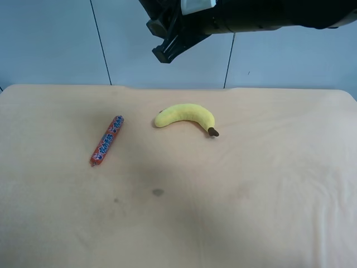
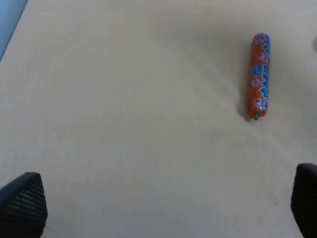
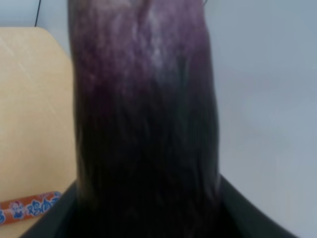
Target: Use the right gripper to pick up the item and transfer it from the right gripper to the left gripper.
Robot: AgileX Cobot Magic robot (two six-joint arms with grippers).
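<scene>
The eggplant (image 3: 143, 124), glossy dark purple and paler toward its far end, fills the right wrist view. My right gripper (image 3: 148, 220) is shut on it, and the black fingers (image 3: 257, 218) show on either side of its base. In the exterior high view, the arm with the white bracket (image 1: 245, 17) reaches across the top edge, high over the table; the eggplant does not show there. My left gripper (image 2: 163, 208) hangs open over bare table, its two fingers (image 2: 22, 203) far apart with nothing between them.
A yellow banana (image 1: 187, 115) lies at the middle back of the beige table (image 1: 251, 212). A red-and-blue sausage stick (image 1: 107, 140) (image 2: 260, 74) (image 3: 27, 208) lies to the banana's left in the exterior high view. A pale wall rises behind the table.
</scene>
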